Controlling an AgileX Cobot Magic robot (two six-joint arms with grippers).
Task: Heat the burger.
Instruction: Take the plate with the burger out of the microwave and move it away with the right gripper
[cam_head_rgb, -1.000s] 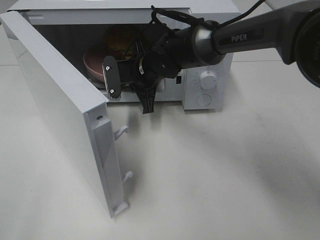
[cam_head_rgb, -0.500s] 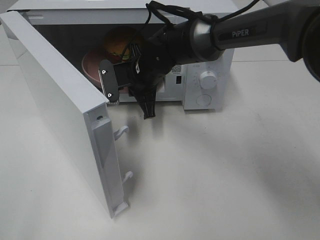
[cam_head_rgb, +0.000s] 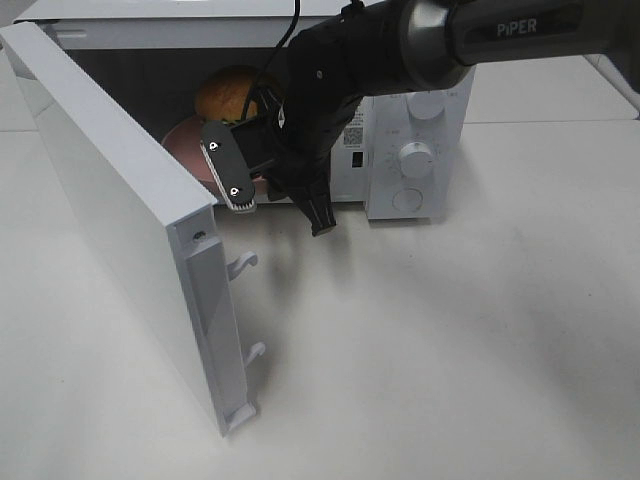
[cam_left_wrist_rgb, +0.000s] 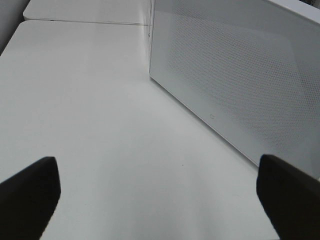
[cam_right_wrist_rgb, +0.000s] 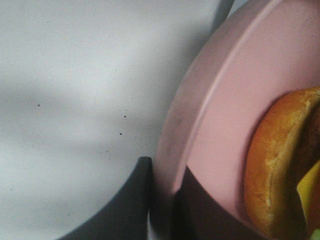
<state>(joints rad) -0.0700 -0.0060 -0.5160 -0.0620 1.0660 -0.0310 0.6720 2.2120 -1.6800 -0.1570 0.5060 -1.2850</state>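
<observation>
The burger (cam_head_rgb: 232, 92), with a golden-brown domed bun, sits on a shallow pink dish (cam_head_rgb: 185, 142) inside the open white microwave (cam_head_rgb: 420, 120). My right gripper (cam_head_rgb: 250, 172) reaches into the cavity from the right and is shut on the dish's near rim. The right wrist view shows its dark fingers (cam_right_wrist_rgb: 132, 200) pinching the pink dish (cam_right_wrist_rgb: 225, 130), with the burger (cam_right_wrist_rgb: 280, 165) just beyond. My left gripper (cam_left_wrist_rgb: 160, 200) is open over the bare table, facing the outer side of the microwave door (cam_left_wrist_rgb: 235, 85), with nothing between its fingers.
The microwave door (cam_head_rgb: 110, 210) stands swung open to the left, its latch hooks (cam_head_rgb: 245, 262) sticking out toward the table front. Control knobs (cam_head_rgb: 416, 158) are on the microwave's right panel. White tabletop (cam_head_rgb: 450, 350) spreads in front.
The right arm's forearm rose and the wrist shifted slightly right at the cavity mouth, so more of the burger shows. The right jaws closed a little further on the dish rim. The left gripper stayed open.
</observation>
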